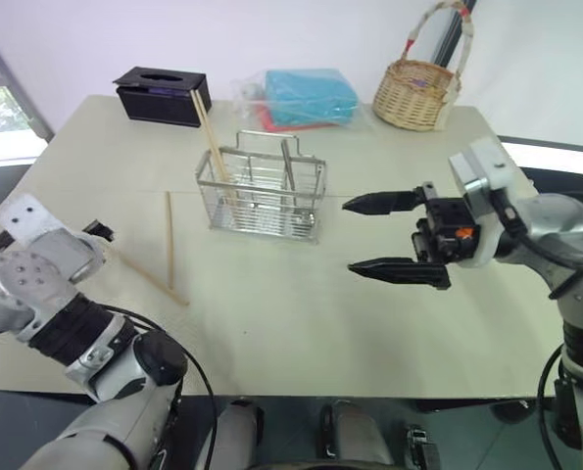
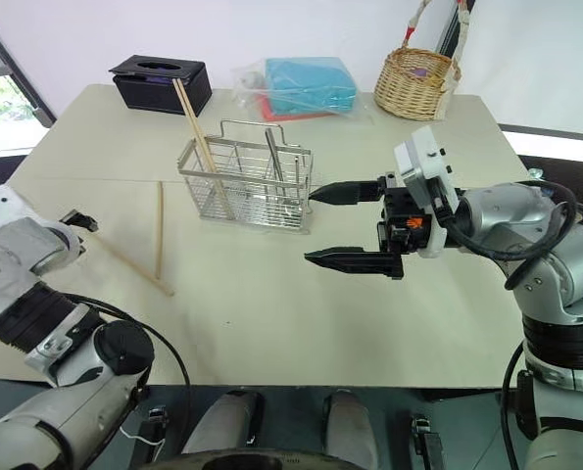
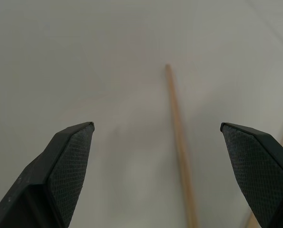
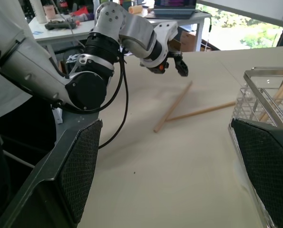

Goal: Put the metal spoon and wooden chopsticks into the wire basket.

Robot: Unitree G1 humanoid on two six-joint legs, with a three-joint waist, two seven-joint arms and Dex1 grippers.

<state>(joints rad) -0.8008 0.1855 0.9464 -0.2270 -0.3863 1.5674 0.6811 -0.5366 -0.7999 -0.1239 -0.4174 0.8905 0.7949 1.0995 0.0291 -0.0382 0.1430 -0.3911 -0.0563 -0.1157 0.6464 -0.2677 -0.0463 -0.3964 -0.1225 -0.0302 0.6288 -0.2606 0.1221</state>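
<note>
The wire basket [image 1: 262,198] stands mid-table. A pair of wooden chopsticks [image 1: 209,125] leans in its left end, and the thin handle of the metal spoon [image 2: 273,160] stands upright inside it. Two more chopsticks lie crossed on the table left of the basket, one straight [image 1: 170,240] and one slanted [image 1: 146,275]. My left gripper [image 3: 155,130] is open low over them, with one chopstick [image 3: 179,142] on the table between its fingers, not touched. My right gripper [image 1: 350,235] hovers open and empty just right of the basket, pointing left.
At the table's far side stand a black tissue box [image 1: 162,95], a blue cloth in a clear bag [image 1: 309,96] and a round wicker basket [image 1: 418,94]. The table's left edge [image 1: 17,191] runs close to my left arm.
</note>
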